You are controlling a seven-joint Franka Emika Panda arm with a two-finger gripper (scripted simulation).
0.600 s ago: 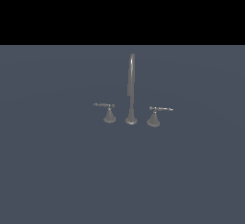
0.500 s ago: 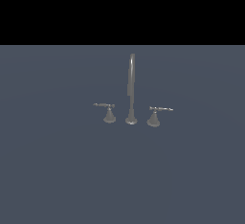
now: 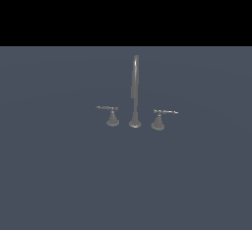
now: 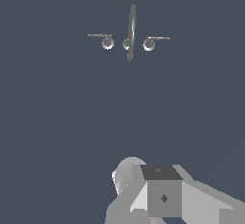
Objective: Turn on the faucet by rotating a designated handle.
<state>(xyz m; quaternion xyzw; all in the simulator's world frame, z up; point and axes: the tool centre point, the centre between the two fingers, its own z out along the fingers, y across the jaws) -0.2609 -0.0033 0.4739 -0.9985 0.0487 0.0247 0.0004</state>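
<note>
Only the gripper's (image 4: 165, 196) grey body showed at the wrist view's edge — fingers hidden, so I could not tell their spread, touching nothing. Centre frame stood the faucet (image 3: 135, 91); its handle (image 3: 112, 115) sat left of the spout, twin handle (image 3: 158, 118) right.

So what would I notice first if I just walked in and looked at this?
Probably the tall thin spout, standing alone in the middle of a big bare grey floor. On each side of it sits a small handle with a thin lever pointing outward, the twin handle on the exterior view's right. In the wrist view, part of the robot's grey arm shows, far from the faucet.
</note>
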